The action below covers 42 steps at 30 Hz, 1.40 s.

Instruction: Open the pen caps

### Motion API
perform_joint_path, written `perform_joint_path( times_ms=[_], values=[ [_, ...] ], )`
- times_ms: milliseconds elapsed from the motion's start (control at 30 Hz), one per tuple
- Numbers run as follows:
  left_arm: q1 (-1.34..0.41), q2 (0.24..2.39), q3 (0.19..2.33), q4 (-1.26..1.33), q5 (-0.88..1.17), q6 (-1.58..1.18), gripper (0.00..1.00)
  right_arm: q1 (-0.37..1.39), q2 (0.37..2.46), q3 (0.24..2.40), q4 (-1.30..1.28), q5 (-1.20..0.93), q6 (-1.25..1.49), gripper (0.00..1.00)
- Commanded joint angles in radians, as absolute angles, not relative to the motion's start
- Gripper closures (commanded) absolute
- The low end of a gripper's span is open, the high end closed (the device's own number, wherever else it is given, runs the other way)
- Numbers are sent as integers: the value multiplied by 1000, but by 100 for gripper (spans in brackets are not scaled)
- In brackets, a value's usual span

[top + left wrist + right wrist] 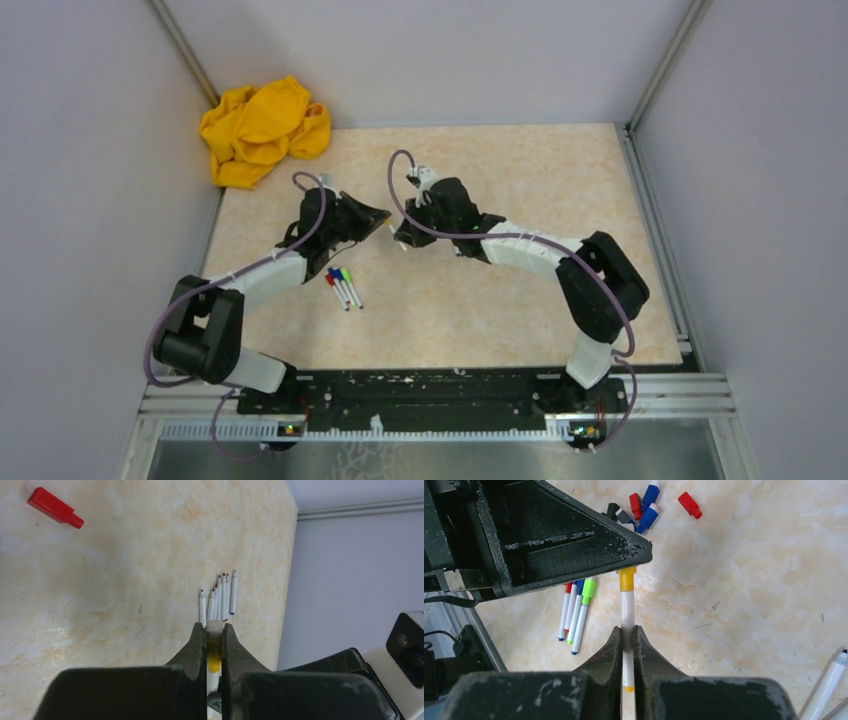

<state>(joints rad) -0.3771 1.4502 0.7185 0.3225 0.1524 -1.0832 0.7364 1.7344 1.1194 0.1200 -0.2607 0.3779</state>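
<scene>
Pens (345, 291) side by side on table (480, 310), caps (338, 273) probably at far ends.

Built as a left arm (262, 278) and right arm (540, 250) of white shells between chunky black joints. Trailed by looping purple cables (391, 183). Tipped with black wedge-shaped fingers (610, 652), scuffed grey at the edges.

yellow cap (626, 579) on its marker (627, 611), red cap (689, 505) lying loose, blue caps (648, 516) clustered near

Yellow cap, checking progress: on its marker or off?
On. The yellow cap meets the barrel, no gap; left gripper shut on it, right gripper on the barrel.
</scene>
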Motion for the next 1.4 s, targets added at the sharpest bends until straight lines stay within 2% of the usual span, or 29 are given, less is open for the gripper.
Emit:
perform_joint_path(
  times_ms=[0,67,167,200,467,567,667,967,1133,1267,1367],
  values=[
    [-380,1449,716,399,184,-1092,100,724,1669,1116,168,-267,382,100],
    [-381,1453,712,413,195,-1090,100,724,1671,1121,169,-270,381,100],
    [-385,1459,716,423,213,-1088,100,724,1690,1145,164,-279,382,83],
    [-388,1460,715,427,217,-1089,100,724,1699,1156,162,-283,381,80],
    [-400,1457,729,428,227,-1085,100,724,1765,1217,157,-283,383,77],
    [-402,1457,729,428,221,-1082,100,723,1790,1243,141,-279,376,80],
    [-402,1468,731,437,203,-1089,100,722,1821,1263,115,-279,372,100],
    [-326,1567,902,356,-26,-1019,100,713,1765,1082,120,-203,360,100],
    [-282,1629,978,294,-75,-978,100,713,1712,986,125,-148,354,100],
    [-290,1643,999,247,-88,-901,100,704,1685,986,98,-74,347,100],
    [-332,1649,1031,125,-175,-841,100,698,1696,1040,32,19,325,100]
  ],
)
